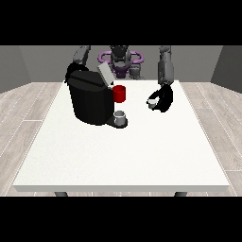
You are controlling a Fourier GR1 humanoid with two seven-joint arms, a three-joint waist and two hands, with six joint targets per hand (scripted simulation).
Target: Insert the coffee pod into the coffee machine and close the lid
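A black coffee machine [90, 100] stands on the white table [127, 151] at the view's left, its grey lid [104, 74] tilted up and open. A small grey cup [120, 116] sits on its drip tray. The hand at the view's right [163, 98] hovers right of the machine, fingers curled round a small white coffee pod [151, 102]. The hand at the view's left [72, 71] is behind the machine's top, mostly hidden.
A red pod holder is fixed to the right side of the machine. The table's front half and right side are bare white surface. Wooden floor surrounds the table.
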